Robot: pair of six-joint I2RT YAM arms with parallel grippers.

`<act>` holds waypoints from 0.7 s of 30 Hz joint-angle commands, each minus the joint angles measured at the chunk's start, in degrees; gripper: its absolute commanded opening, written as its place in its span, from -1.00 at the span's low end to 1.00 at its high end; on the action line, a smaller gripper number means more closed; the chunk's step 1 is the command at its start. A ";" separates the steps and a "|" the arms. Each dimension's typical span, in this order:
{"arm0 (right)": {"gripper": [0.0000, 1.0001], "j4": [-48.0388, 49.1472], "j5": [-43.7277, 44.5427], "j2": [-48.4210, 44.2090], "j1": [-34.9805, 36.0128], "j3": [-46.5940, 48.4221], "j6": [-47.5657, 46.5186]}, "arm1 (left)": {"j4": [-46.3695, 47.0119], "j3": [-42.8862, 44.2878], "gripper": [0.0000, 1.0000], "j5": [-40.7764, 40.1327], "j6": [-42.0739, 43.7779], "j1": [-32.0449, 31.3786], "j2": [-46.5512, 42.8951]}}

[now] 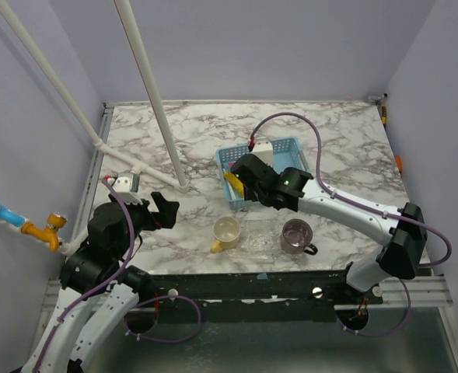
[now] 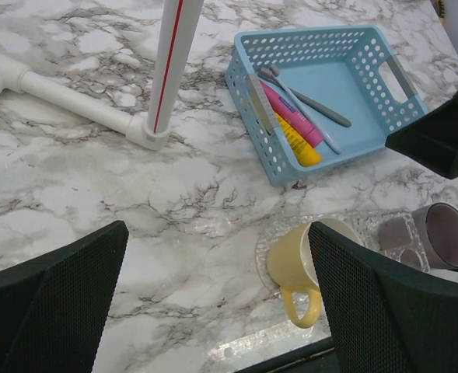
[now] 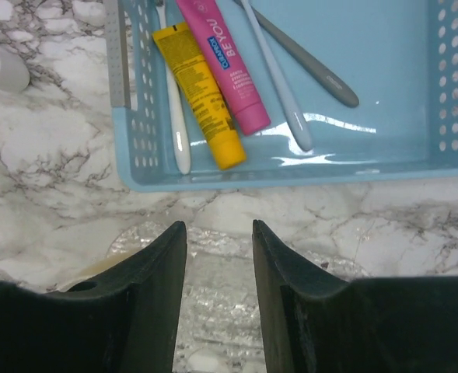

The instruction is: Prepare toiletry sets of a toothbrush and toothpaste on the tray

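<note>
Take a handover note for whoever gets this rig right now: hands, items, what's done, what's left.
Both open and empty: left hand over the table, right hand by the near edge of the blue basket.
In the basket: pink tube, yellow tube, grey brush, pale blue brush.
The tray holds the yellow mug and purple mug.
Done: nothing.
Left: both sets onto the tray.

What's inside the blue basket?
The blue basket holds a pink tube, a yellow tube, a grey brush, a pale blue brush and a white stick. Anything beneath them is covered.
</note>
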 commanded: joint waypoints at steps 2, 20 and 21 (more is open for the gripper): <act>-0.14 7.84 -9.55 4.27 -6.36 1.52 -10.18 | -0.84 -0.14 0.97 -0.52 0.02 0.77 0.88; -0.14 14.20 -18.68 24.06 -14.98 12.28 -14.78 | -0.73 -0.18 0.98 -0.34 0.11 1.04 1.44; -0.14 14.13 -18.55 24.89 -15.10 13.00 -14.88 | -0.75 -0.19 0.97 -0.35 0.11 1.04 1.50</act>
